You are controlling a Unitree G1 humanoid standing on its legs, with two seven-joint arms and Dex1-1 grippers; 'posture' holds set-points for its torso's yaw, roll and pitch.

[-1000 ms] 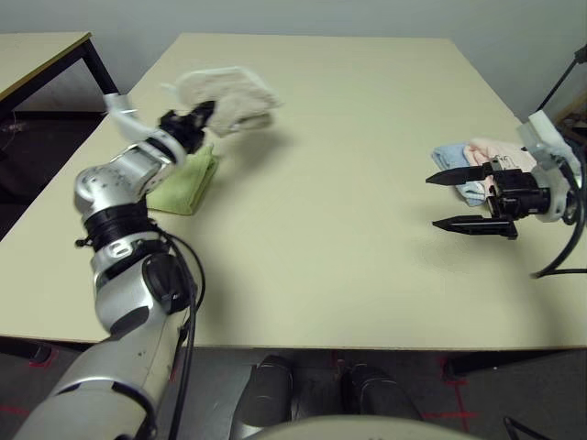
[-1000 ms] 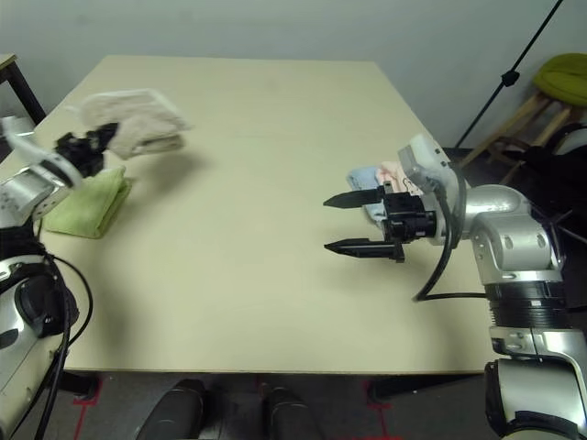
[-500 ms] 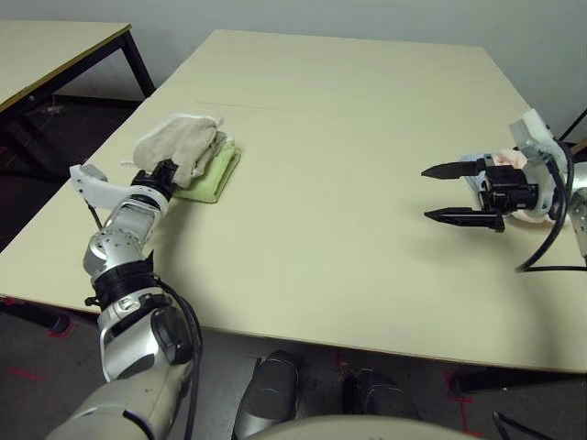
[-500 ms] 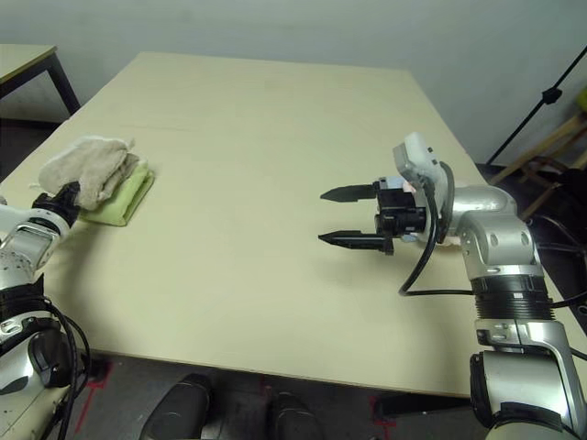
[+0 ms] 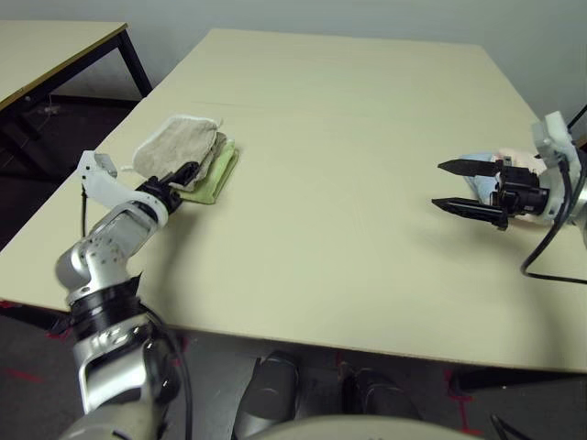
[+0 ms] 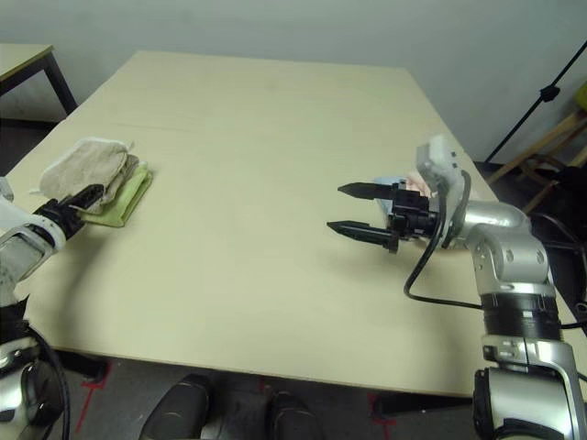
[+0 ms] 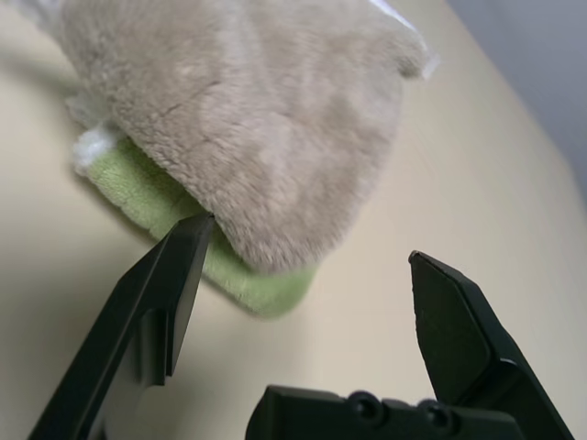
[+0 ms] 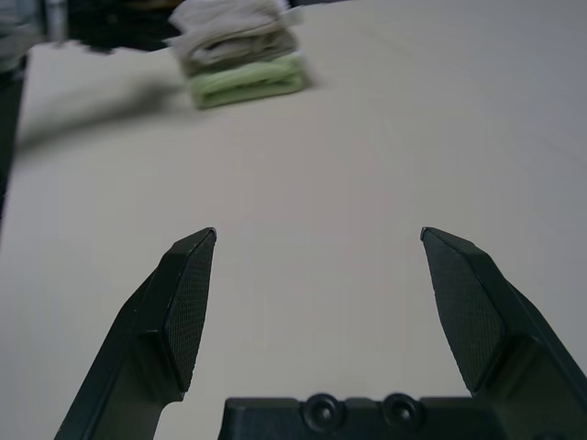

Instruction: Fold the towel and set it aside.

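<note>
The folded towel (image 5: pixel 177 147) lies near the surface's (image 5: pixel 348 165) left edge, stacked on top of another folded cloth (image 5: pixel 217 174) that juts out from under it on the right. The left tool (image 5: pixel 180 180) sits just in front of this stack, its fingers spread at the towel's near edge. Well apart, at the surface's right side, the right tool (image 5: pixel 461 186) hovers with fingers spread, pointing left. Behind it lie more folded cloths (image 6: pixel 396 186).

A broad cream table (image 5: pixel 367 137) stands before a plain pale wall (image 6: pixel 275 27). A second table (image 5: pixel 55 46) with black legs stands to the left over dark floor (image 5: pixel 27 183). At right are a black stand (image 6: pixel 537 105) and a wooden stool (image 6: pixel 550 137).
</note>
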